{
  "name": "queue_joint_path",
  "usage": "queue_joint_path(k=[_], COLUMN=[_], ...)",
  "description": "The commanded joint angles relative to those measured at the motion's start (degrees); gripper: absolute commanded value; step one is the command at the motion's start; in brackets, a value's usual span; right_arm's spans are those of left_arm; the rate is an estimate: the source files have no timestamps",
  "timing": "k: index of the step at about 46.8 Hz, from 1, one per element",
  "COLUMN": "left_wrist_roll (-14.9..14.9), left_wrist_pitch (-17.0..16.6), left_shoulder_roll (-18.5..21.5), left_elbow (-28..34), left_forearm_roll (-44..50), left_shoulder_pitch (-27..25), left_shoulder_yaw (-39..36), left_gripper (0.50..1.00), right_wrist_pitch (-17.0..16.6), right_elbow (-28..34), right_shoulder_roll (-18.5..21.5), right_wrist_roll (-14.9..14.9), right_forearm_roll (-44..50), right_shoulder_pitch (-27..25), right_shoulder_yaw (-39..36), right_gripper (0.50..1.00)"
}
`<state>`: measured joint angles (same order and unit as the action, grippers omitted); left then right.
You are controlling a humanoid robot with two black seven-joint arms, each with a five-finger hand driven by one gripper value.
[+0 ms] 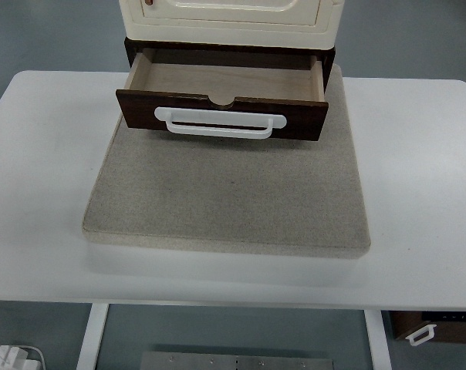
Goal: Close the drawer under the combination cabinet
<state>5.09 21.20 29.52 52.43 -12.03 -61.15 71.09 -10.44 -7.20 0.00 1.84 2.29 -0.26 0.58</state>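
A cream combination cabinet (231, 17) stands at the back of the table on a dark brown base. Its drawer (222, 114) is pulled out toward me, showing a bare light wood inside with nothing in it. The dark brown drawer front carries a white handle (221, 123) lying across it. Neither robot hand shows in the head view.
The cabinet rests on a square grey mat (227, 193) on the white table (418, 177). Under the table at the lower right a brown box with a white handle (437, 330) sits on the floor. Cables lie at the lower left (5, 354).
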Motion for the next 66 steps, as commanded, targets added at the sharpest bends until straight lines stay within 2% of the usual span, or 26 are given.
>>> queue_joint_path(k=[1, 8, 20, 36, 61, 66], left_wrist_roll=[0.0, 0.0, 0.0, -0.1, -1.1, -2.6], left_wrist_pitch=[0.0, 0.0, -0.1, -0.4, -0.2, -0.1], left_shoulder_roll=[0.3, 1.2, 4.8, 4.9, 6.7, 6.9], left_elbow=[3.4, 9.3, 21.2, 32.5, 44.5, 45.1], left_forearm_roll=[-1.2, -1.4, -1.5, -9.4, -22.7, -26.9], left_shoulder_pitch=[0.2, 0.2, -0.8, -1.1, -0.9, -0.9], left_shoulder_yaw=[-1.2, -2.6, -9.7, -19.0, -38.5, -41.9], left_gripper=[1.0, 1.0, 1.0, 1.0, 1.0, 1.0], right_wrist_pitch=[0.0, 0.0, 0.0, 0.0, 0.0, 0.0], right_elbow=[0.0, 0.0, 0.0, 0.0, 0.0, 0.0], right_shoulder_roll=[0.0, 0.0, 0.0, 0.0, 0.0, 0.0], right_wrist_roll=[0.0, 0.0, 0.0, 0.0, 0.0, 0.0], right_forearm_roll=[0.0, 0.0, 0.0, 0.0, 0.0, 0.0], right_shoulder_pitch=[0.0, 0.0, 0.0, 0.0, 0.0, 0.0], right_shoulder_yaw=[0.0, -0.1, -0.1, -0.1, -0.1, 0.0], right_gripper=[0.952, 0.952, 0.952, 0.952, 0.952, 0.952])
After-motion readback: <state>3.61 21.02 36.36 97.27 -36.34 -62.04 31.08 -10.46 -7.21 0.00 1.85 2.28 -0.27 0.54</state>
